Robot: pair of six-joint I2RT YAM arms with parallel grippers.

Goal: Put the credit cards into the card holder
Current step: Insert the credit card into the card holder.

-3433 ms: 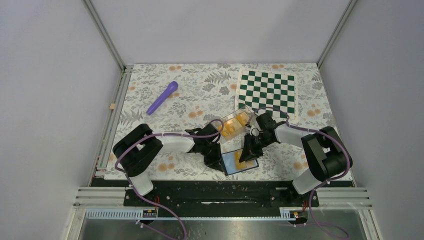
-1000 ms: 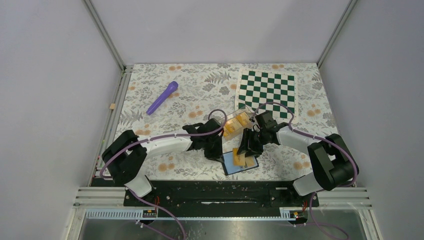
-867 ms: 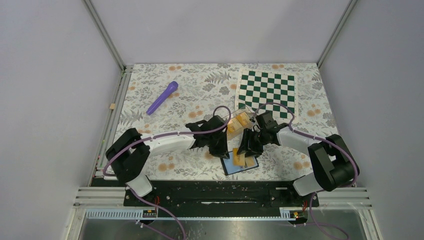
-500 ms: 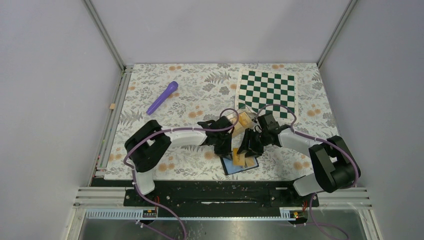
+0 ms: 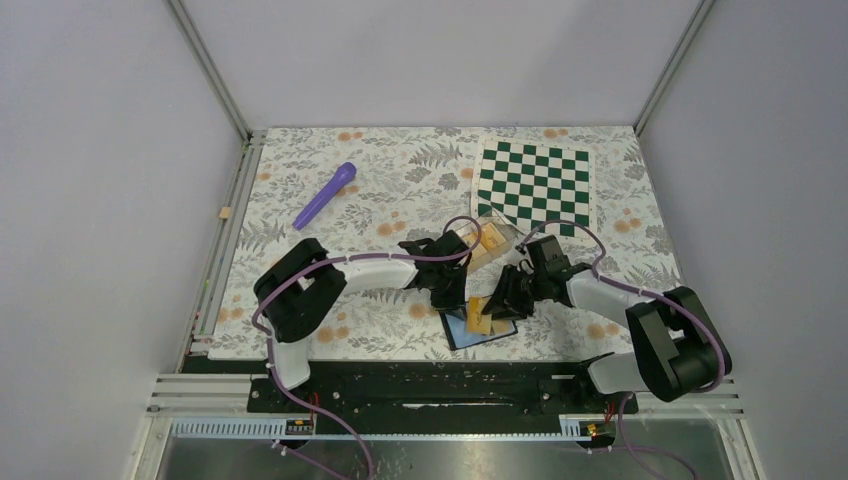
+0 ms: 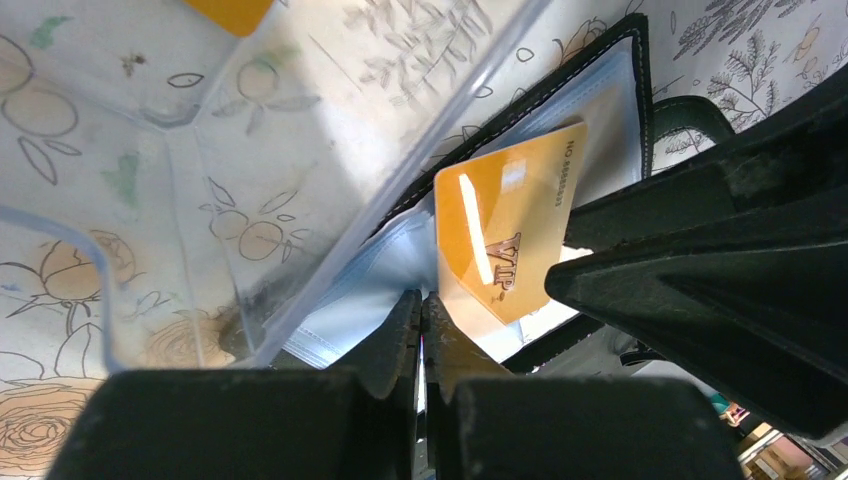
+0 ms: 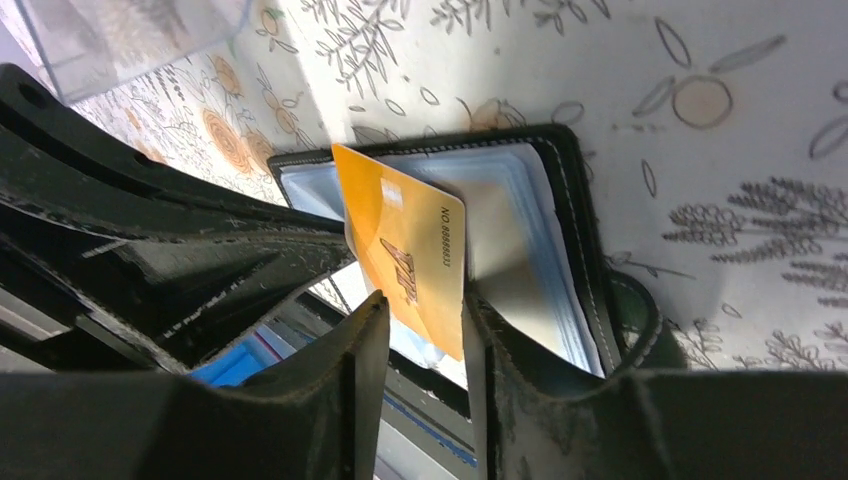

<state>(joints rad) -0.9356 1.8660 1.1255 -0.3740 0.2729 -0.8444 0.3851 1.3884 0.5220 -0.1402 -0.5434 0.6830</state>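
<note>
The black card holder [image 5: 461,336] lies open near the table's front edge, its pale blue-grey lining [image 7: 535,215] facing up. One orange-yellow credit card [image 7: 405,250] stands tilted in the lining's sleeves [image 6: 395,275]. This card [image 6: 505,235] sits between the parted fingers of my right gripper [image 7: 425,310], against the right finger, with a gap at the left one. My left gripper [image 6: 422,300] is shut, its tips pressed at the lining's edge beside the card. More credit cards [image 5: 487,240] lie in the clear plastic box [image 5: 478,248] just behind.
A green-and-white chequered mat [image 5: 535,185] lies at the back right. A purple pen-like object [image 5: 325,195] lies at the back left. The clear box's wall [image 6: 300,150] stands just behind the holder's far edge. Both arms crowd the holder from either side.
My left gripper has swung right to the holder's edge and closed fully. The right fingers have widened round the standing card, and the right arm shifted slightly right.
</note>
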